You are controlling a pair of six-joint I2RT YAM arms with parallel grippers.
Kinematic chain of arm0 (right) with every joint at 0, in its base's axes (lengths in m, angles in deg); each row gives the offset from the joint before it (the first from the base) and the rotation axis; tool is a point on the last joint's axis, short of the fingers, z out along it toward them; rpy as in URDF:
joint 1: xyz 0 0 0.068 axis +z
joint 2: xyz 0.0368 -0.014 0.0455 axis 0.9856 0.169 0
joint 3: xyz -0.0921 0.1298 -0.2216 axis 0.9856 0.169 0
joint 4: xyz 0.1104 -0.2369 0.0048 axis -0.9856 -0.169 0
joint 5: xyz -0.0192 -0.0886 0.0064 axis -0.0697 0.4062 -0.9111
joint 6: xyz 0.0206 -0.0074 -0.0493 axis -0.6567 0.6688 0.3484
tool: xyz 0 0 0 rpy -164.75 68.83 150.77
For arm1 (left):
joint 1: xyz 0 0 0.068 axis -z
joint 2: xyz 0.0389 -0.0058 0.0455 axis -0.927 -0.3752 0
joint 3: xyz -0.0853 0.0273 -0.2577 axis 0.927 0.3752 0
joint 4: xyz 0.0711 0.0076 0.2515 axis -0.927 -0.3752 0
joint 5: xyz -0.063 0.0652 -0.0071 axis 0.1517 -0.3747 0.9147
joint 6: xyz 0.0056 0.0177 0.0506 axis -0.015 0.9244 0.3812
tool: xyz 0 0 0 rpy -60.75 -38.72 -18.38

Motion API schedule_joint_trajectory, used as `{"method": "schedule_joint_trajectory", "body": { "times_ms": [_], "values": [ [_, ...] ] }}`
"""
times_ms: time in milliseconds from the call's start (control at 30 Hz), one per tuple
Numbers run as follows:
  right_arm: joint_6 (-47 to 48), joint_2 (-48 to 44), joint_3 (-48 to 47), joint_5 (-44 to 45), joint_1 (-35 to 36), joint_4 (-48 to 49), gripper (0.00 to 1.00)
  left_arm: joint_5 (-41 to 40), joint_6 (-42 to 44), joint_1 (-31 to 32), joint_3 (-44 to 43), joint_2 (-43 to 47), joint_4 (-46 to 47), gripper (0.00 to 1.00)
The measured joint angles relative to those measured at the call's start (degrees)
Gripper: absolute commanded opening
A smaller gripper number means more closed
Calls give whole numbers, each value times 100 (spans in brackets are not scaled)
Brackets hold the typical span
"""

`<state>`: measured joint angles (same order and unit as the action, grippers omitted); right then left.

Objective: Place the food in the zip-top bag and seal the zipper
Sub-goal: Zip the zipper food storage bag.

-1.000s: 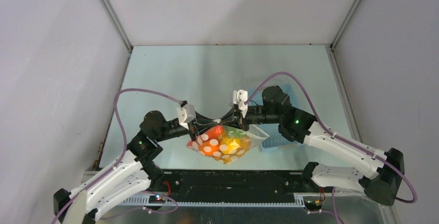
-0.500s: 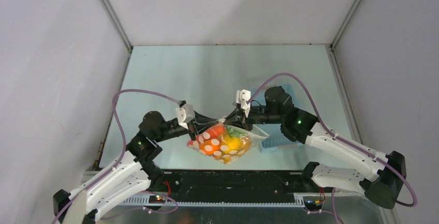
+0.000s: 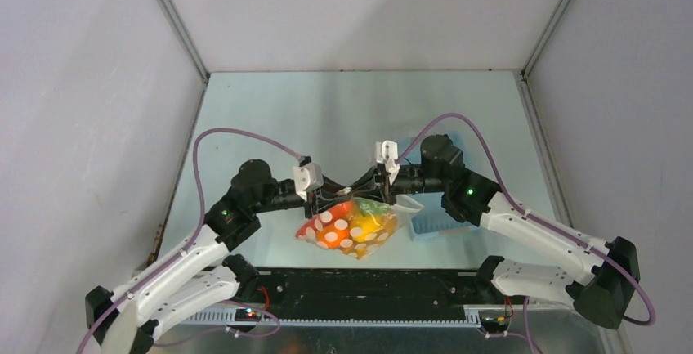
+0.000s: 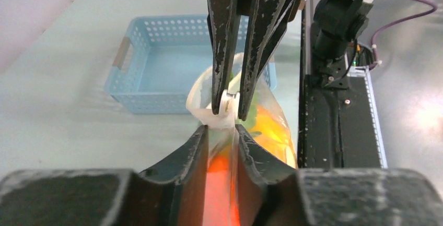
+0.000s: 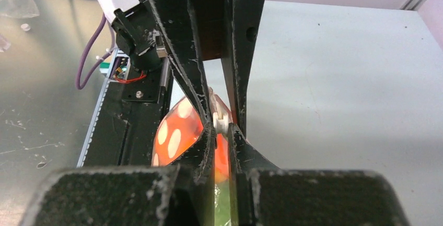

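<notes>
One zip-top bag [image 3: 332,237] of food [image 3: 365,225], left tool [image 4: 220,130] spread (shifted rightward since), right tool [image 5: 222,127] pinching zipper [image 4: 228,102]

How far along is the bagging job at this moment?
Done: the colourful toy food sits inside the clear white-dotted plastic bag. In hand: the right fingers pinch the small white slider, close to the left fingers, which stand apart around the bag's top edge. Left: finishing the seal; whether it is closed cannot be told.

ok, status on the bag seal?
Left gripper open, straddling the zip-top bag at its top edge. Right gripper shut on the zipper slider. Food inside. Blue basket nearby, not between the grippers.
</notes>
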<state>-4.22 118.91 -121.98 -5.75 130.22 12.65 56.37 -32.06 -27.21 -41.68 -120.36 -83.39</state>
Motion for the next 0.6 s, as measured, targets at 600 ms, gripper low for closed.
{"method": "schedule_joint_trajectory", "body": {
  "times_ms": [600],
  "values": [
    [278,350,-798,85,17,-957,7,214,-278,0,170,-28,391,0]
  ]
}}
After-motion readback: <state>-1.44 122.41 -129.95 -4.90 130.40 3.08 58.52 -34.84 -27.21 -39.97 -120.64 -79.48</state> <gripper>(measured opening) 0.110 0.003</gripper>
